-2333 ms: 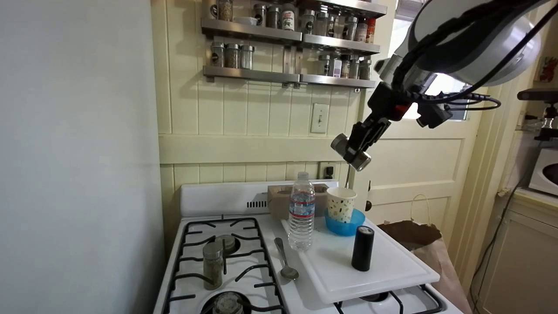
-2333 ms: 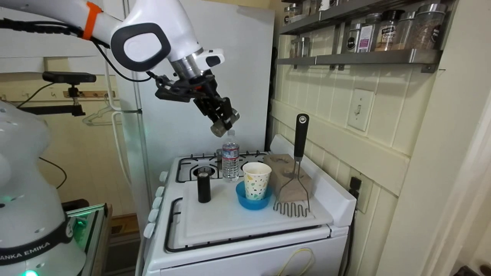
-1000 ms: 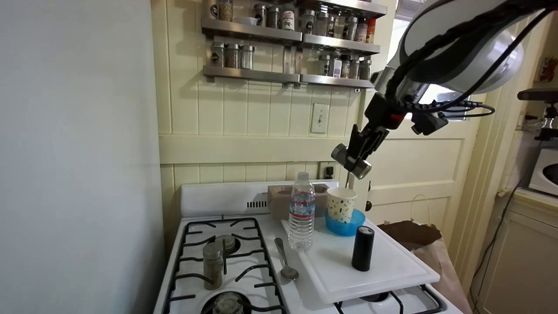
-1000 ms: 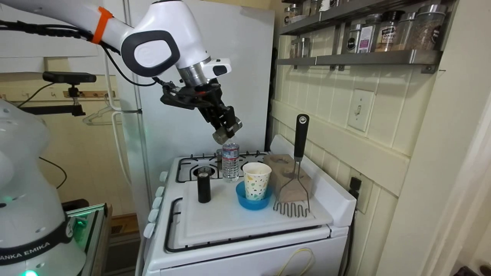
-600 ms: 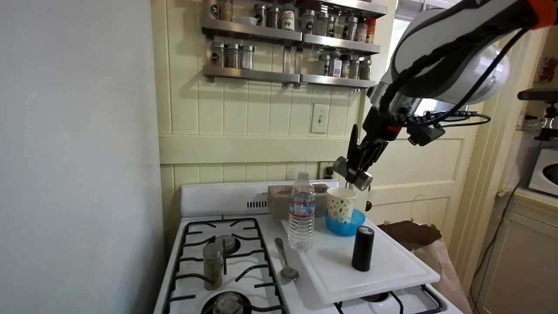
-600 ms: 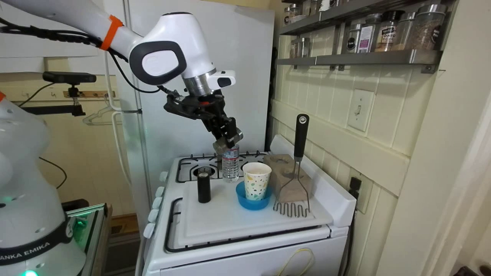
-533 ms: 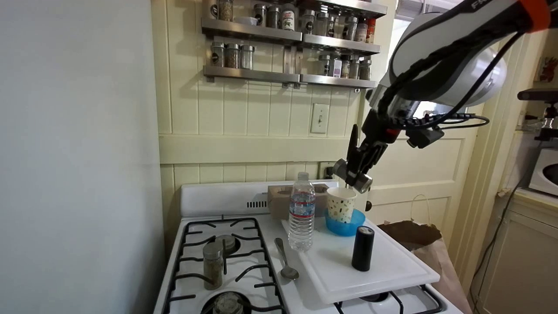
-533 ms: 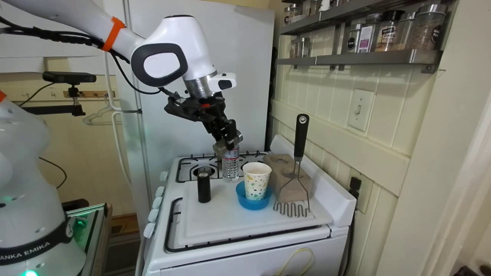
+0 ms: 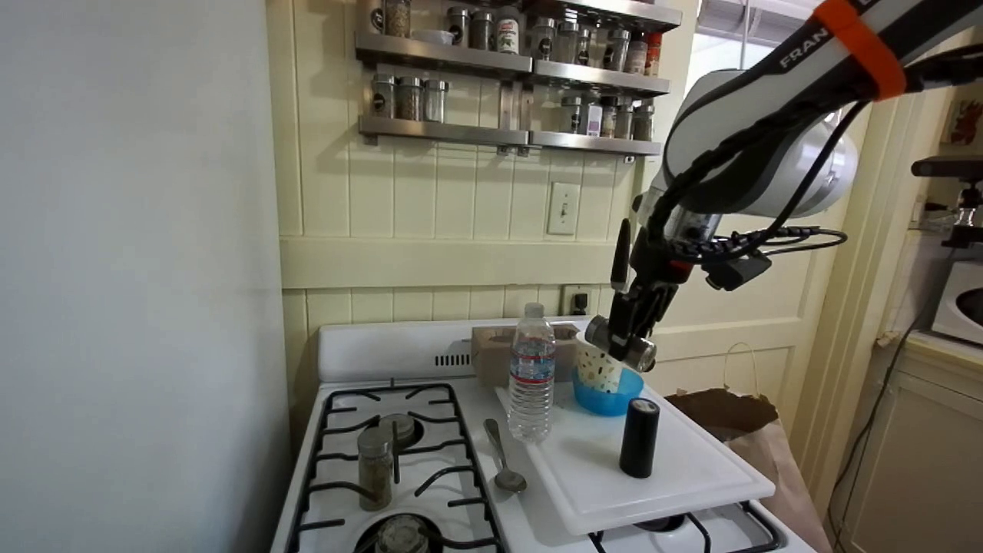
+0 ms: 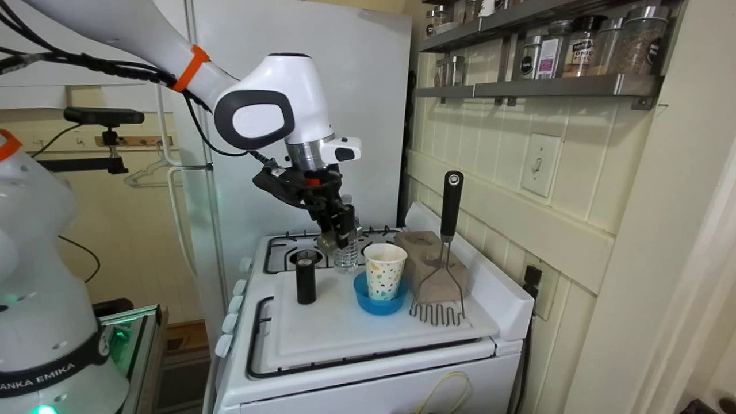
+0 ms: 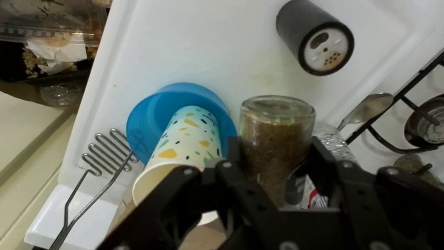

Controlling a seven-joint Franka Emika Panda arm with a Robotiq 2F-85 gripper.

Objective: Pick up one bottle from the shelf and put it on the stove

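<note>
- Treat the spice jar (image 11: pixel 275 139) as stiff, brittle glass, by the look of it: smooth enough to slip, probably light despite the brown, grainy filling, and apt to roll if laid on its side.
- Best gripped across the rounded body near mid-length, firmly but without crushing force.
- Clamped just there, crosswise between the fingers (image 11: pixel 322 159), with both ends free and the glassy one foremost in the wrist view.
- Held in mid-air, tilted well away from upright, near the paper cup (image 10: pixel 384 273) yet visibly apart from it in an exterior view.
- Likely to need turning upright beside the cup before release.
- Around the foot of the cup, a blue bowl (image 10: pixel 376 309); near the cup, a water bottle (image 9: pixel 531 384), easily toppled by a careless swing; farther from the cup, a black shaker (image 9: pixel 640 442).
- Under cup and bowl, a white, board-like surface (image 9: pixel 691 468), laid over part of the stove (image 9: pixel 392 352).
- High above the cup, on the wall, the shelf (image 9: pixel 441 130).
</note>
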